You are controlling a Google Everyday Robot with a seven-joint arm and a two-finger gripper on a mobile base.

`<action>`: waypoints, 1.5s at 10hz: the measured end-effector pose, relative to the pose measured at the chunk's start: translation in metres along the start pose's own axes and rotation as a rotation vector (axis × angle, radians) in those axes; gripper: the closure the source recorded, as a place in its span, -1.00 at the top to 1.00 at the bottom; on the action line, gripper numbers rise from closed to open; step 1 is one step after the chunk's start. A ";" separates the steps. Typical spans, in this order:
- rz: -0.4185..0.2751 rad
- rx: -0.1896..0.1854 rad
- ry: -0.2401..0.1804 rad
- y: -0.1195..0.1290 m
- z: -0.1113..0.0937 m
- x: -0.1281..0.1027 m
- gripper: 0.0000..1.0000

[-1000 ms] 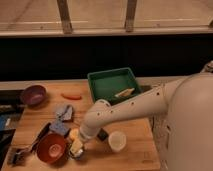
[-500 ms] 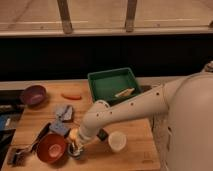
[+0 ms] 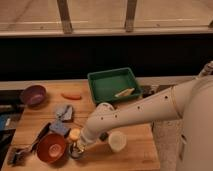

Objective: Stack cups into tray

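The gripper [image 3: 76,150] is low at the front edge of the table [image 3: 33,121], down on the dark cup [image 3: 71,153]. Its fingers are pressed together and pinch that cup at the rim. A second ago they stood apart above the same cup; since then they have closed, and the wrist has kept about the same height. The arm [image 3: 131,112] has barely shifted, with its elbend a touch further right.

The dark cup has not left the table and sits where it did before. The cream cup [image 3: 117,140] stands just to the right of the gripper, apart from it, upright and unmoved. The tray [image 3: 107,85] lies well beyond the gripper, up and to the right, with a pale curved piece [image 3: 125,92] lying in its right half. Neither cup is in it.

The red bowl [image 3: 51,147] is just left of the gripper, almost touching the dark cup. A small orange round thing [image 3: 75,133] sits right behind the gripper. The carrot [image 3: 71,96] lies far behind it, and the purple bowl [image 3: 33,94] far behind and to the left. None of these has moved.
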 end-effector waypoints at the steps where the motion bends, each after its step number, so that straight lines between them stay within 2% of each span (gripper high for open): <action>1: -0.010 0.003 -0.009 0.004 -0.007 -0.003 -1.00; 5: -0.062 0.038 -0.025 0.017 -0.046 -0.021 -1.00; 8: -0.057 0.085 -0.020 0.005 -0.083 -0.029 -1.00; 12: 0.052 0.131 -0.030 -0.034 -0.154 0.005 -1.00; 15: 0.151 0.157 -0.056 -0.052 -0.201 0.049 -1.00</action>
